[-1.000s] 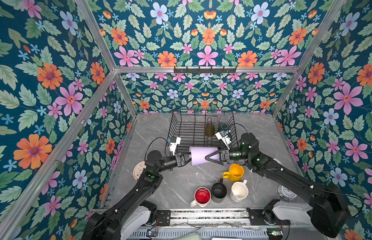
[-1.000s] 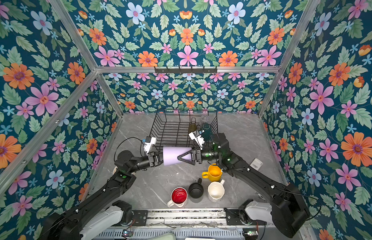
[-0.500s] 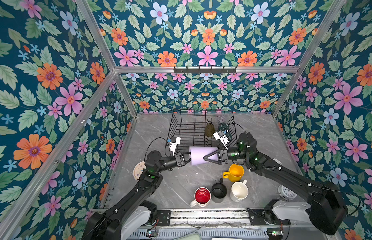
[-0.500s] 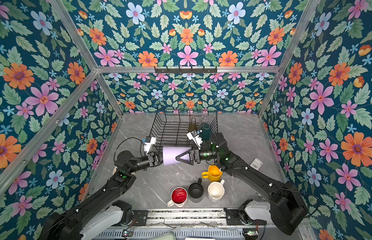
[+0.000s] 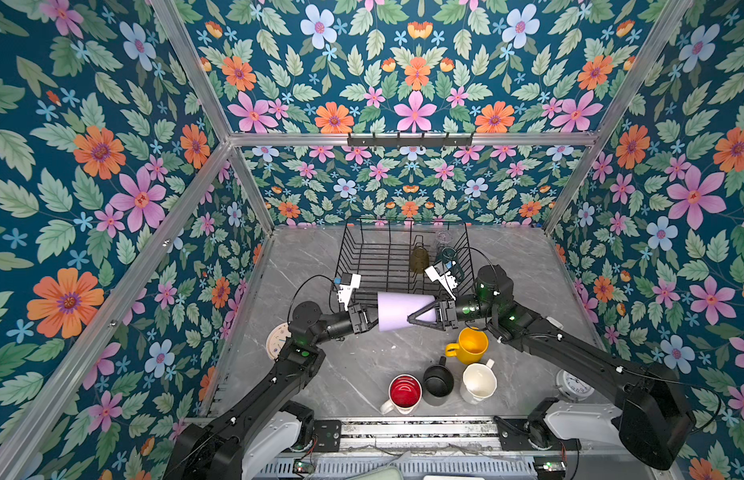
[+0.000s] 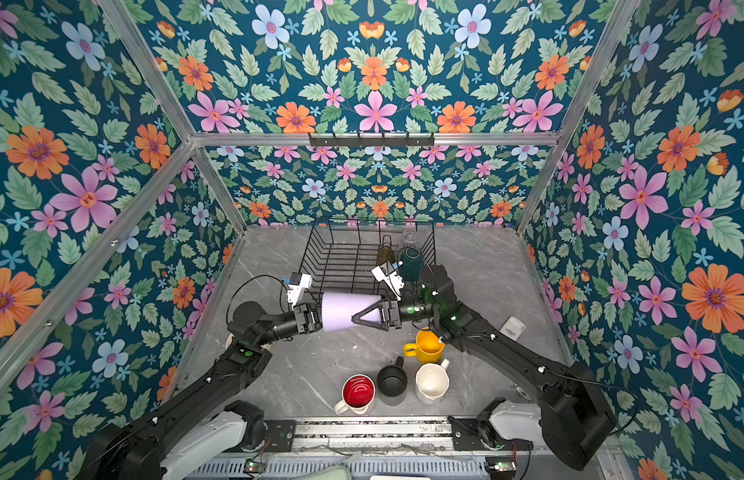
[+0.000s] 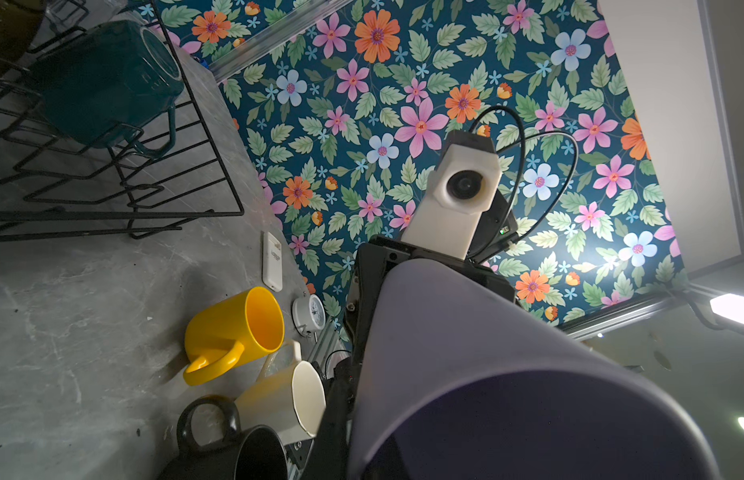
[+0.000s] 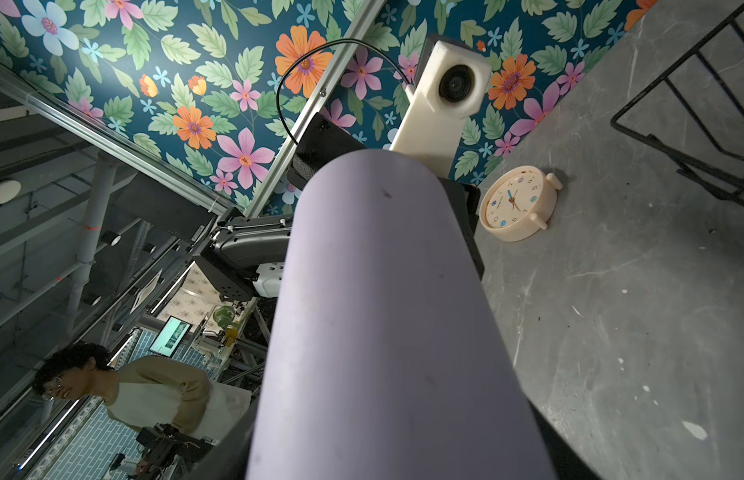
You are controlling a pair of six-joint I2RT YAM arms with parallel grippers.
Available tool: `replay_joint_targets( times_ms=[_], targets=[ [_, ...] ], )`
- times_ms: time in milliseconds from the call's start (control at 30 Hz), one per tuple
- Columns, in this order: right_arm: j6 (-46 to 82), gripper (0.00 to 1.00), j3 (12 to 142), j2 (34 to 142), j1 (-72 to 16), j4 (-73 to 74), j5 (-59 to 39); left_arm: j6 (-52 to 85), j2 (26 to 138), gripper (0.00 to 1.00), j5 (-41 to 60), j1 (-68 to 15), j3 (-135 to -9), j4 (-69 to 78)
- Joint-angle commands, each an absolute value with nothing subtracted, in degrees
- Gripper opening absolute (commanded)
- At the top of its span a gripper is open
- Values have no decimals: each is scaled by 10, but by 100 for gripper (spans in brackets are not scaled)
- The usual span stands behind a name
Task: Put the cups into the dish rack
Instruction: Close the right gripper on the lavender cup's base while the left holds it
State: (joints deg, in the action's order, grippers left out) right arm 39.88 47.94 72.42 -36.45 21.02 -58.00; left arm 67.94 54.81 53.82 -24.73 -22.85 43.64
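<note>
A lilac tumbler (image 5: pixel 397 311) (image 6: pixel 341 311) hangs on its side above the table, just in front of the black wire dish rack (image 5: pixel 349 245). My left gripper (image 5: pixel 372 318) is shut on its wide rim, the fingers hidden behind the cup (image 7: pixel 486 353). My right gripper (image 5: pixel 409 320) has its fingers against both sides of the narrow end (image 8: pixel 382 311). In the rack's right part stand an olive tumbler (image 5: pixel 419 258), a dark green mug (image 5: pixel 449 257) and a clear glass (image 5: pixel 443 237). Yellow (image 5: pixel 470 345), black (image 5: pixel 438 380), cream (image 5: pixel 478 382) and red-lined white (image 5: pixel 404 392) mugs wait near the front.
A cream clock (image 5: pixel 278 340) lies by the left wall under my left arm. A second clock (image 5: pixel 573 384) sits front right beneath my right arm. A small white box (image 6: pixel 512 328) rests near the right wall. Flowered walls enclose the marble table.
My right gripper slid a little further left along the tumbler and its jaws narrowed onto it. The left gripper and the tumbler have barely moved.
</note>
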Motion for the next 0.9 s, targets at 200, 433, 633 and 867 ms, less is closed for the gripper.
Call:
replay_joint_targets(
  times_ms=[200, 433, 633, 867],
  targets=[
    [390, 52, 489, 724, -367, 198, -544, 678, 549, 0, 537, -248, -232, 451],
    [394, 90, 491, 721, -367, 201, -538, 678, 548, 0, 541, -248, -232, 450],
    [397, 87, 497, 724, -366, 202, -538, 677, 549, 0, 543, -249, -230, 449],
    [401, 70, 498, 730, -367, 200, -540, 677, 552, 0, 546, -248, -231, 450]
  ],
)
